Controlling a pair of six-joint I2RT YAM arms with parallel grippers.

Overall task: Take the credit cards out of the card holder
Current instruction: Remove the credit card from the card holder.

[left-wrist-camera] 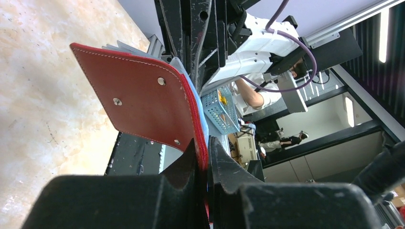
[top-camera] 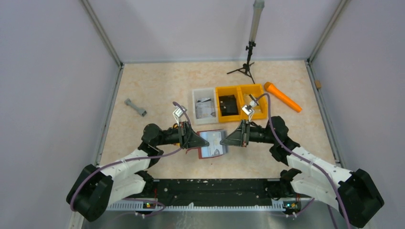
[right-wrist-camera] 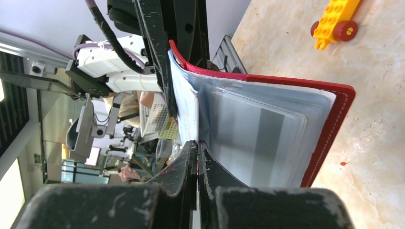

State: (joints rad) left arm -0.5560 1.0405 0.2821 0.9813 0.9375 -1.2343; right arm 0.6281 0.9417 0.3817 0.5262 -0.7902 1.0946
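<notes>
The dark red card holder hangs open between my two grippers, well above the table near the front middle. In the left wrist view its maroon cover with metal studs runs into my left gripper, which is shut on the cover's red edge. My left gripper shows in the top view at the holder's left side. My right gripper is shut on a thin pale inner leaf of the holder, and shows in the top view. A grey-striped credit card sits in a clear pocket.
A clear bin with cards and two orange bins, one holding a black object, stand behind the holder. An orange tube lies at the right, a grey bar at the left, a tripod at the back. A yellow toy shows beyond the holder.
</notes>
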